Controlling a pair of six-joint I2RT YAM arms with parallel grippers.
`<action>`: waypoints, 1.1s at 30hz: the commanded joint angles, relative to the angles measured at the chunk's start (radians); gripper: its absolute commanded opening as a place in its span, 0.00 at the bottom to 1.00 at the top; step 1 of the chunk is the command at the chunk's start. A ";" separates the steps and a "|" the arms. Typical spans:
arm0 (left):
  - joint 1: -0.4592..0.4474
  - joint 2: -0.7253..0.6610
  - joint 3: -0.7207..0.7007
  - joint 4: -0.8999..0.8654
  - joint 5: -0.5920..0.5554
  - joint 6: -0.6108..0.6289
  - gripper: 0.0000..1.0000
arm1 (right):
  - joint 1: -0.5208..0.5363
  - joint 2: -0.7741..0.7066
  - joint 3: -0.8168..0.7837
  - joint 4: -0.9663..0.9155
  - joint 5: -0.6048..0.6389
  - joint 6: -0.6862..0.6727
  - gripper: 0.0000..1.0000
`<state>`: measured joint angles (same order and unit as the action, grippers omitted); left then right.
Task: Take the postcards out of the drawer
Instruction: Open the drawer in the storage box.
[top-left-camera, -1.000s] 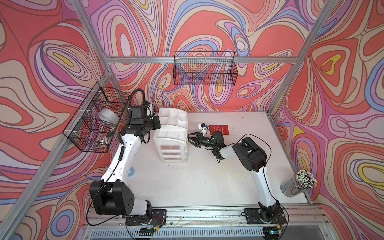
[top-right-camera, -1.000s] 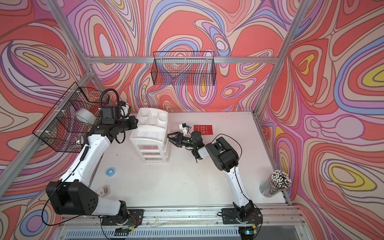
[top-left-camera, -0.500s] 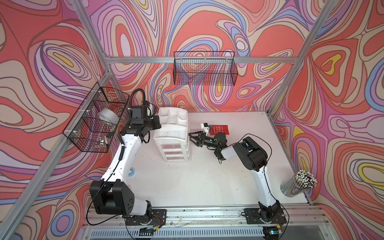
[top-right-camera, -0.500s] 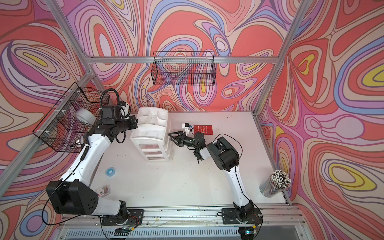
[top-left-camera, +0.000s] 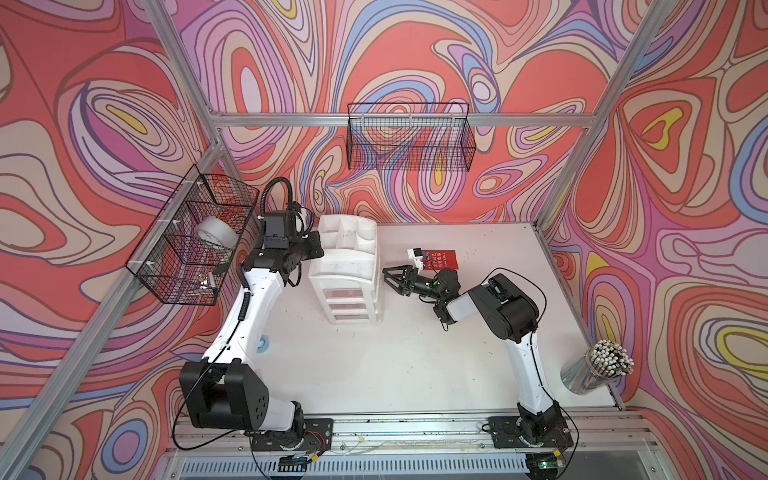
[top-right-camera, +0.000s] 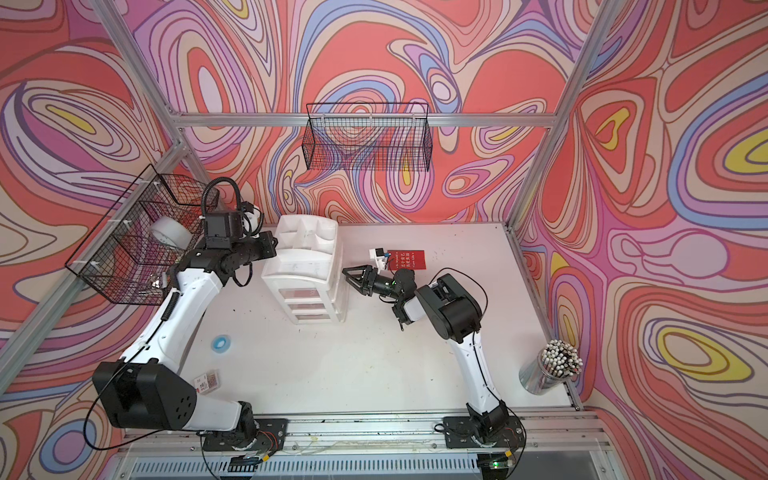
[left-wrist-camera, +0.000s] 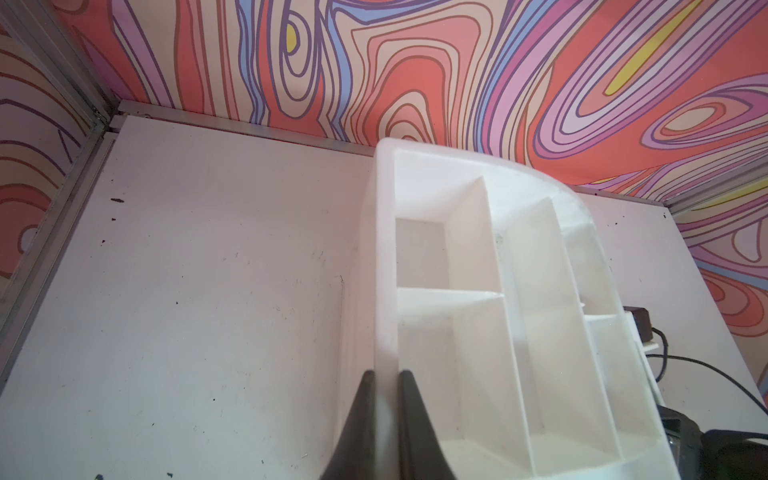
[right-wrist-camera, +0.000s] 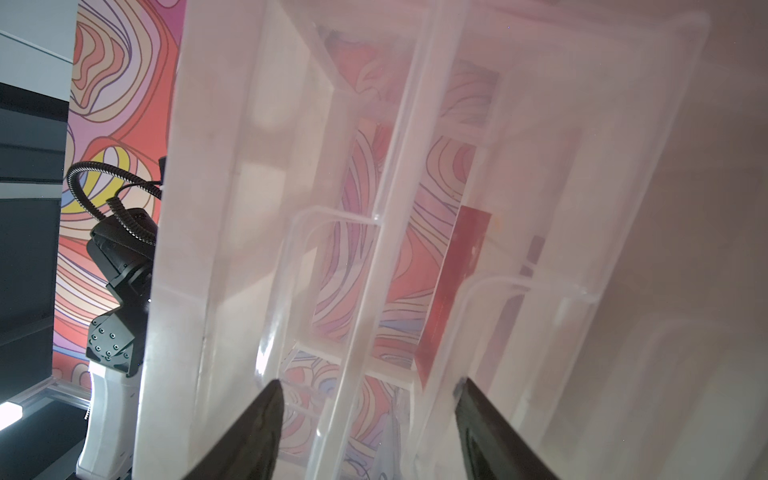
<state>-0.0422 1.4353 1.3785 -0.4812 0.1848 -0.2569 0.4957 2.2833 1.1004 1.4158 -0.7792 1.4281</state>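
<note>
1. L tool (left-wrist-camera: 386, 376): clamped on unit (top-left-camera: 347, 257) rim.
2. R tool (top-left-camera: 390, 277): open, empty, beside unit, mid-frame.
3. Postcards (top-left-camera: 348, 293): in drawers (top-left-camera: 351, 318); 1 card (top-left-camera: 448, 258) on desk (top-left-camera: 415, 357).
4. Prob thin, light, bendy; pinch an edge.

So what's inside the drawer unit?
Through the drawer unit's clear fronts, red postcards show. The right wrist view shows one clearly; their number is hidden by the plastic.

Top views look steeply down from the front at the whole table (top-left-camera: 395, 365); wrist cams sit close, all four sharing the drawer unit (left-wrist-camera: 478, 291).
</note>
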 joint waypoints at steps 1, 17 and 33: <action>0.005 0.020 -0.006 -0.062 -0.048 0.022 0.00 | -0.016 -0.062 -0.021 0.073 -0.005 -0.027 0.66; 0.005 -0.019 -0.022 -0.037 -0.011 0.016 0.00 | -0.036 -0.075 -0.064 -0.022 -0.014 -0.114 0.64; 0.005 -0.029 -0.034 -0.024 0.005 0.005 0.00 | -0.023 -0.164 -0.038 -0.389 -0.009 -0.326 0.56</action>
<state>-0.0410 1.4212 1.3670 -0.4789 0.2024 -0.2588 0.4660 2.1353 1.0424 1.0447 -0.7864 1.1309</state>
